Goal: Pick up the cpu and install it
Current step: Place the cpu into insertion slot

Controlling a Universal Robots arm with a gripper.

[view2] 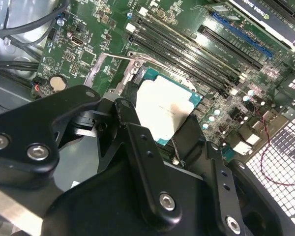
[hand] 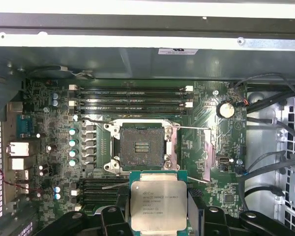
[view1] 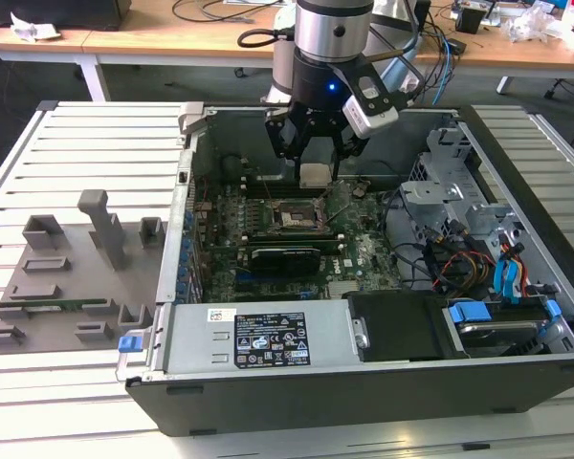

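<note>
The pick-up half of the job looks done and the installing half does not. In the exterior view the hand (view1: 315, 169) hangs inside the open computer case (view1: 364, 402), which lies on its side on the slatted table (view1: 105, 134). The hand is closed narrowly on the cpu (view1: 314, 177), its black fingers pressing two opposite edges of the chip. The first wrist view shows the cpu (hand: 158, 204) flat and level between the fingers (hand: 196, 209), silvery plate facing the camera and green edge showing around it. The second wrist view shows the same chip (view2: 164, 110) clamped above the green motherboard (view2: 83, 49), clear of its surface. The socket (hand: 141, 147) lies uncovered with nothing in it, its dark contact field bare inside the metal frame. In the exterior view the chip sits at about twelve to one o'clock from the socket (view1: 295, 216), near it but not over it, and judging by the hand's height it is well above the board. The long black expansion card (view1: 287, 253) lies at six o'clock from the socket, away from the hand. A grey fixture tray (view1: 67, 277) rests on the table at nine o'clock from the case. So the chip is lifted and carried into the case, but it is not yet lined up with the socket, lowered into it or released.
</note>
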